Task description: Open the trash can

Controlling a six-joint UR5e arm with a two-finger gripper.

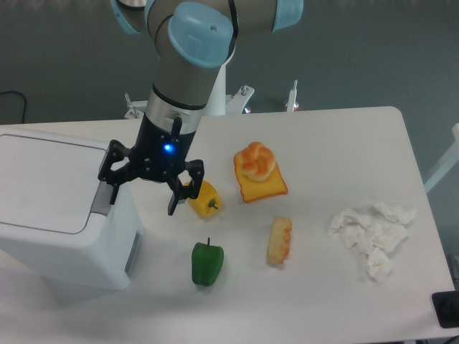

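The trash can (61,208) stands on the left part of the worktop (323,294), and its left side is cut by the edge of the picture. It is a large white box with rounded corners. Its flat white lid (43,180) is down and lies closed on the body. On the right edge of the lid there is a grey latch (102,201), a narrow rectangular piece.

The gripper (140,198) hangs from the arm (188,64) just at the right edge of the trash can, above the latch. The jaws are spread wide. The left finger (112,191) is over the latch area; I cannot tell if it touches the latch or only stays above it. The other finger (174,198) points down beside the trash can, over the bare worktop, and holds nothing. A small blue light (167,148) shines on the gripper body.

Just right of the gripper lies a yellow pepper (203,198), partly behind the right finger. Below it, near the front corner of the trash can, stands a green pepper (207,263). Further right are a slice of toast with a bun on it (259,173) and a piece of bread (280,241) lying alone. Well apart, near the right edge of the worktop, is a heap of crumpled white paper (371,233).
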